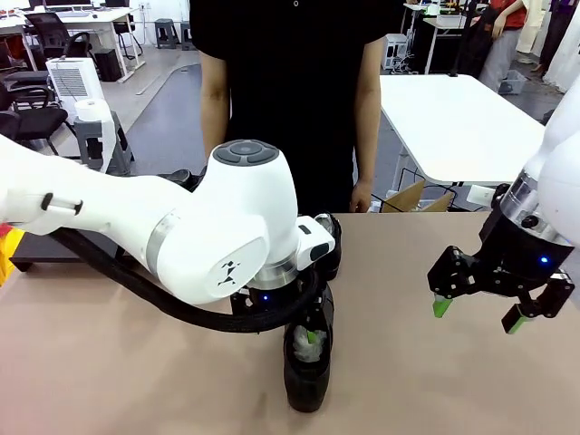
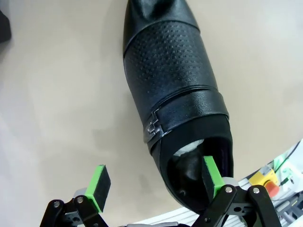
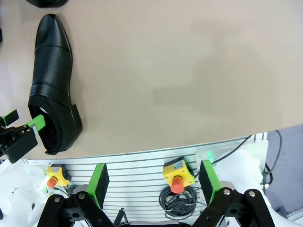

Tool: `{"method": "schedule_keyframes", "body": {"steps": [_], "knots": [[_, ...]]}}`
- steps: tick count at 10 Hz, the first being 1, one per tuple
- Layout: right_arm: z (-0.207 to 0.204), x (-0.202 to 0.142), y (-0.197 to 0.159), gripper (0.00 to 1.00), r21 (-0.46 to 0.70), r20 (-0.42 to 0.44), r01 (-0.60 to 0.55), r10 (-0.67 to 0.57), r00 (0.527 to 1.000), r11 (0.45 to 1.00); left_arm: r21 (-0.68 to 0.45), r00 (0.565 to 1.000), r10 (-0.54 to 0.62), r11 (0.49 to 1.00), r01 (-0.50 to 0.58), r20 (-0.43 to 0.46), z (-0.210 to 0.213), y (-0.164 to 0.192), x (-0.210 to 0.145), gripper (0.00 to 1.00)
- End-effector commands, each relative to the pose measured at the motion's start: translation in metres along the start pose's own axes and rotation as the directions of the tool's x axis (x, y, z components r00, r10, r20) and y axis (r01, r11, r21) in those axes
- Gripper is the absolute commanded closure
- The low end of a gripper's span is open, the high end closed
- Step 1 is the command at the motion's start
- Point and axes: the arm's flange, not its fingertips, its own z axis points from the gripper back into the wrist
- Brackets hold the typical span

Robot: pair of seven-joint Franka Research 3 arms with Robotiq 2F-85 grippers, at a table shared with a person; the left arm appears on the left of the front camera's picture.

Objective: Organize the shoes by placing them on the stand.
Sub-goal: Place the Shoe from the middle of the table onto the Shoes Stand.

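1. Reaching in from the left, the left gripper (image 2: 156, 182) is down over a black shoe (image 2: 170, 80) that lies flat on the tan table (image 1: 136, 381), near the middle of the robot's edge.
2. Its jaws are spread wide and grasp nothing. One green pad (image 2: 211, 177) sits inside the shoe's heel opening, next to the white paper (image 2: 189, 147). The other pad (image 2: 101, 187) hangs outside over bare tabletop.
3. The shoe's toe points toward the far side and its heel toward the robot.
4. The shoe is well apart from the low black stand (image 1: 54, 249), which lies at the table's left side, partly behind the left arm.
5. The right gripper (image 1: 478, 314) hovers over the table's right part with its fingers apart and empty.
6. Part of a second shoe (image 3: 45, 2) shows farther back on the table.
7. A person stands at the far side with one hand (image 1: 362, 195) hanging loose by the table edge.
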Motion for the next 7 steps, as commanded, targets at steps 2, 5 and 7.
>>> {"method": "schedule_keyframes", "body": {"steps": [2, 5, 7], "knots": [[0.002, 0.004, -0.001, 0.00, 0.012, -0.008, -0.015, 0.015, 1.000, 1.000, 0.003, 0.989, 0.117, 0.993, -0.117, -0.093, -0.019, -0.002, 0.009, 0.00], [0.002, 0.004, -0.001, 0.00, 0.012, -0.008, -0.015, 0.015, 1.000, 1.000, 0.005, 0.986, 0.114, 0.993, -0.114, -0.119, -0.027, -0.001, 0.010, 0.27], [0.002, 0.004, -0.001, 0.00, 0.012, -0.008, -0.015, 0.015, 1.000, 1.000, 0.011, 0.987, 0.114, 0.993, -0.113, -0.112, -0.026, 0.001, 0.009, 0.65]]}}
